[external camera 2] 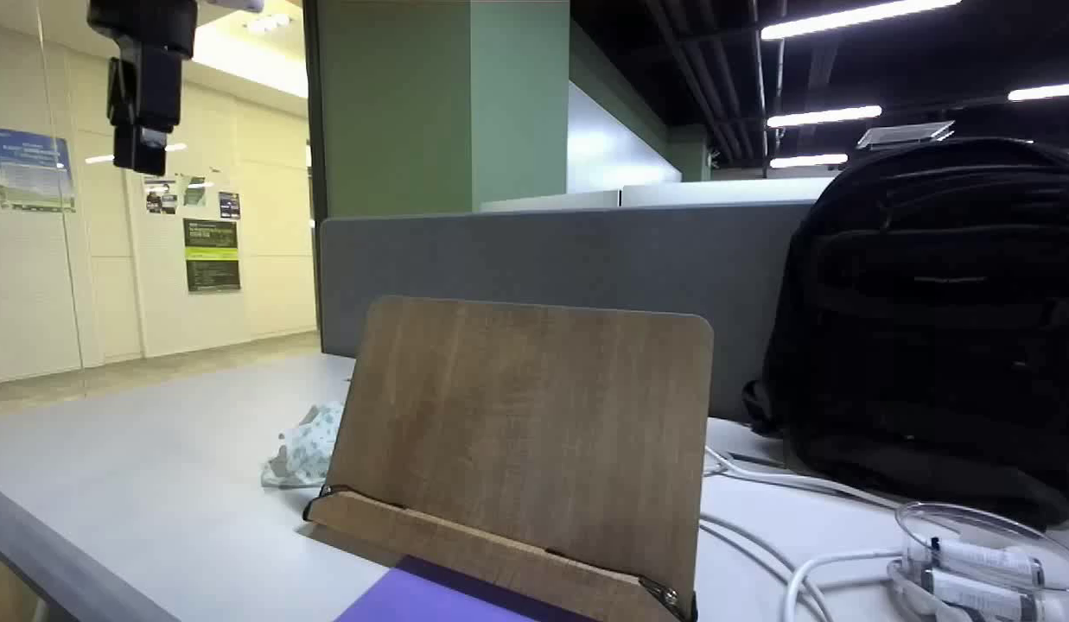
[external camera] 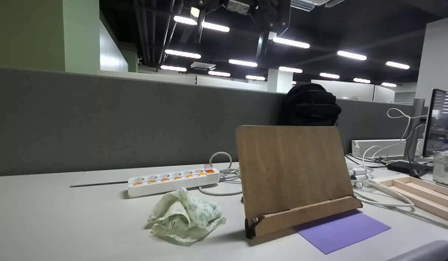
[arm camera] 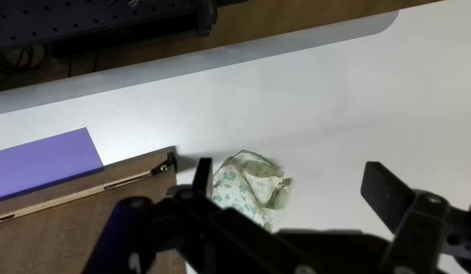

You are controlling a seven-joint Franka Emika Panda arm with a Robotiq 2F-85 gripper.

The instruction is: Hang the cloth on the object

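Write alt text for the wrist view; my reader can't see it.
A crumpled, green-patterned cloth lies on a white desk, partly hidden behind the wide-open jaws. A wooden stand sits at lower left, a purple sheet along its edge.

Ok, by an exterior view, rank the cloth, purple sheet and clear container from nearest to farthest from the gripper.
From the gripper in an exterior view:
1. Cloth: left, partly hidden by the wooden stand.
2. Purple sheet: bottom, in front of the stand.
3. Clear container: lower right.
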